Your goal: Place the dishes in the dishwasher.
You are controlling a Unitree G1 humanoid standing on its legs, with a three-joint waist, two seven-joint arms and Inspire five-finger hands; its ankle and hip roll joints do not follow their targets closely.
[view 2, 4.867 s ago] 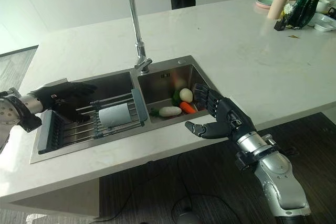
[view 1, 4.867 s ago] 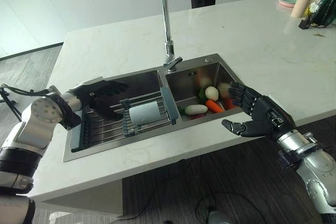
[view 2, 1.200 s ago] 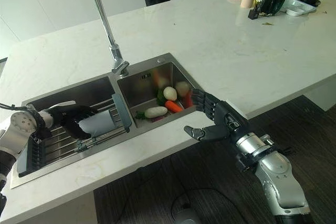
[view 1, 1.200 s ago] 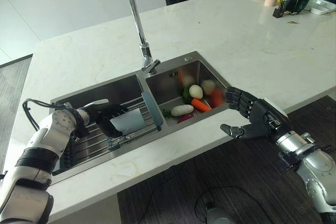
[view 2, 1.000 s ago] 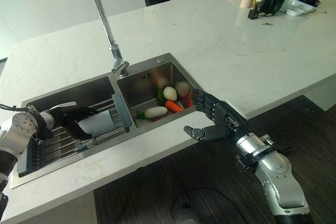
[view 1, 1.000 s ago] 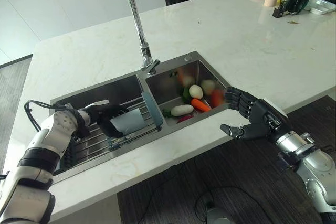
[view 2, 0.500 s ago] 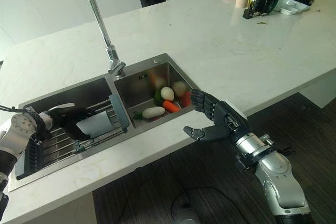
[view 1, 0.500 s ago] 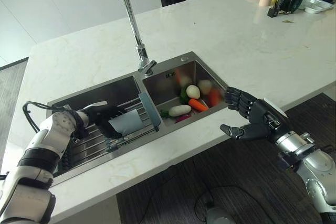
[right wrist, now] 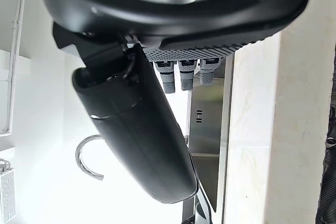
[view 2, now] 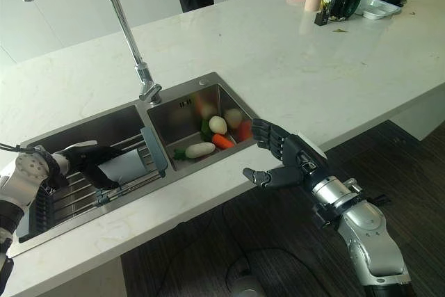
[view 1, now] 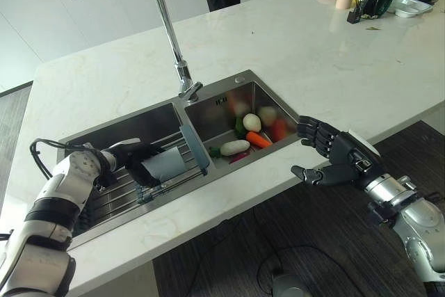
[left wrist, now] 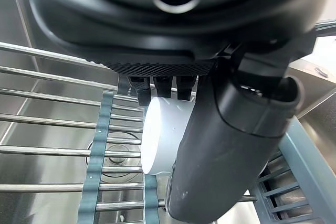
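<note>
Over the sink rack [view 1: 132, 189], left hand [view 1: 133, 156] fingers round white cup [view 1: 163, 164]; right hand [view 1: 342, 160] spread.

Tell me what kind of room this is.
Most likely a kitchen: a double sink set in a pale stone counter with a tall tap, vegetables in one basin and a drying rack across the other.

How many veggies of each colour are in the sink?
white vegetables: 2
orange carrot: 1
red vegetable: 1
green vegetable: 1
Total: 5 that I can make out; more may hide underneath.
</note>
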